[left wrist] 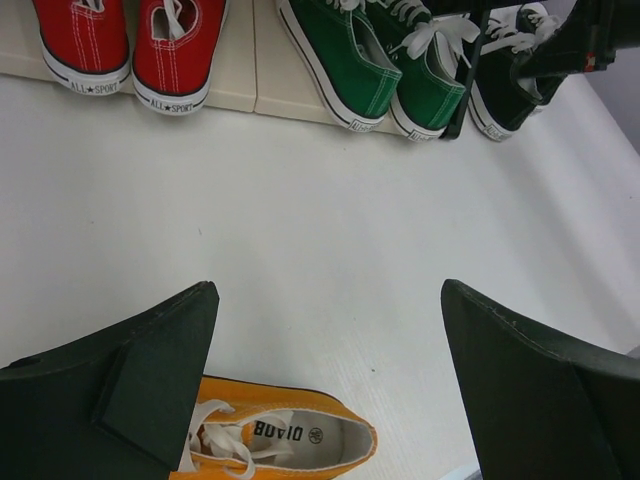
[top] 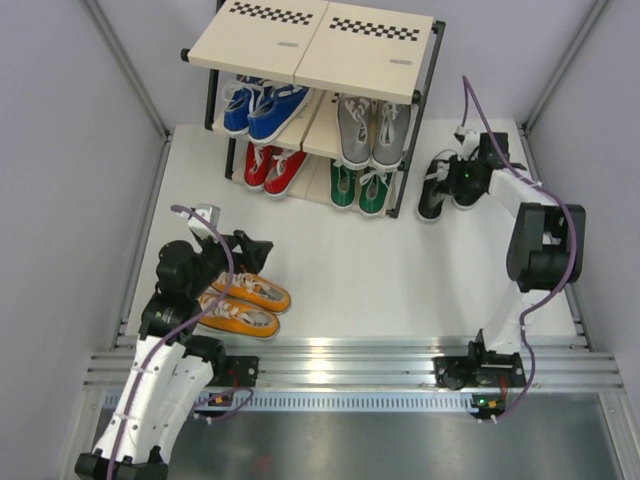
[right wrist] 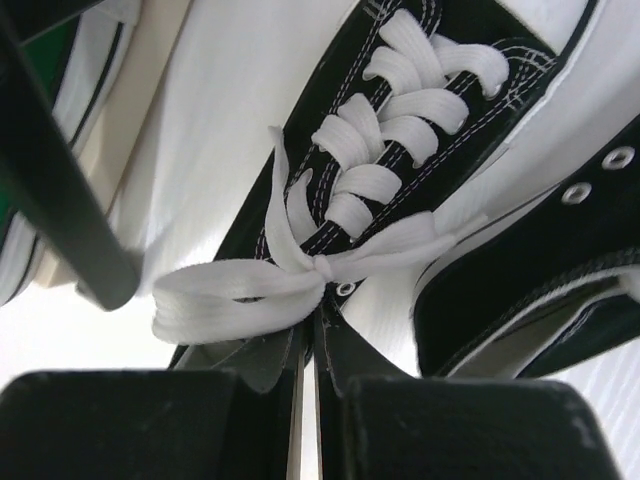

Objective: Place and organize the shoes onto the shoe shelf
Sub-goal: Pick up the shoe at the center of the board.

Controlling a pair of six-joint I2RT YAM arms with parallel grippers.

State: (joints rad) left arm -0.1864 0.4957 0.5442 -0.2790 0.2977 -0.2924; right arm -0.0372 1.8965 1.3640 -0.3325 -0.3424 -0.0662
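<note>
The shoe shelf [top: 315,45] stands at the back. It holds blue shoes [top: 262,105], grey shoes [top: 372,130], red shoes [top: 270,168] and green shoes [top: 360,188]. The black shoes [top: 437,185] stand on the table to the right of the shelf. My right gripper [top: 462,175] is down at them, and in the right wrist view it [right wrist: 312,335] is shut on the edge of one black shoe [right wrist: 400,130] just behind its lace bow. The orange shoes [top: 245,300] lie at the front left. My left gripper [left wrist: 328,290] is open and empty above one orange shoe [left wrist: 300,440].
Grey walls with metal posts close in the table on the left, right and back. A black shelf leg [right wrist: 60,200] stands close to the left of the held shoe. The second black shoe [right wrist: 540,260] lies against its right side. A metal rail [top: 340,365] runs along the front edge.
</note>
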